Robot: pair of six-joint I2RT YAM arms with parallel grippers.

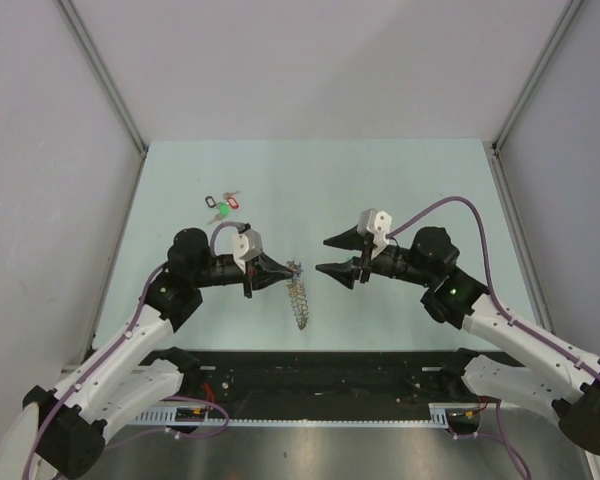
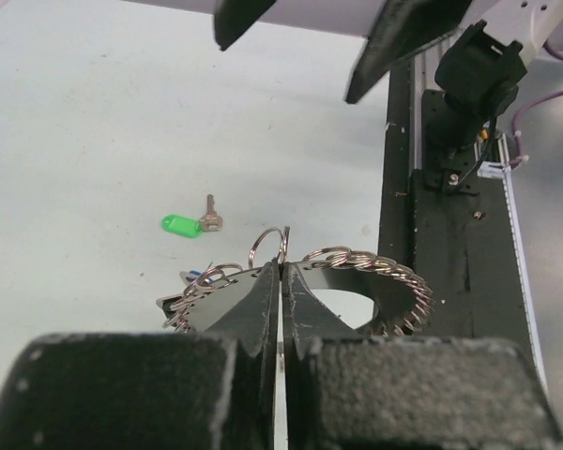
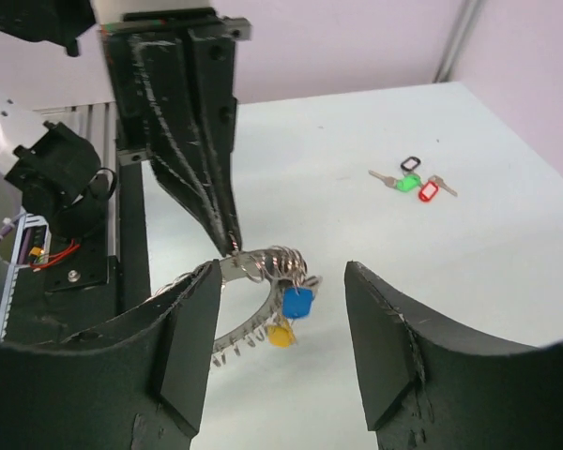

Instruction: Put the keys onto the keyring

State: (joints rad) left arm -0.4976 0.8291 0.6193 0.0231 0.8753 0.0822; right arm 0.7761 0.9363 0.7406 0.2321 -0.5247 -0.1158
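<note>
The keyring (image 1: 300, 298) is being held up above the middle of the worktop (image 1: 430, 180), slightly toward the near edge, with its far end pinched in the left gripper (image 1: 292, 268). That gripper's fingers are pressing fully together on the coil, with a small split ring standing up beside the pinch point. The ring's near end is clear of the surface. In the right wrist view the blue-tagged key (image 3: 297, 302) is hanging from the coil, and a yellow tag (image 3: 280, 335) is hanging just below it, so two keys are judged to be on already. The green-tagged key (image 2: 181, 224) is lying loose on the surface beyond the left fingertips, apart from the ring; in the overhead view it is hidden. The right gripper (image 1: 323, 255) is hovering just beside the ring on its right, fingers spread wide and holding nothing. The bunch of three keys (image 1: 223, 207) is lying well apart, toward the far-left corner. Assessment: the task is roughly half complete and the step in hand is working on the blue-tagged key at the ring. The next move is calling for the right gripper to move in to the ring beside the pinch point and close there while the left gripper is steadying the ring.
</note>
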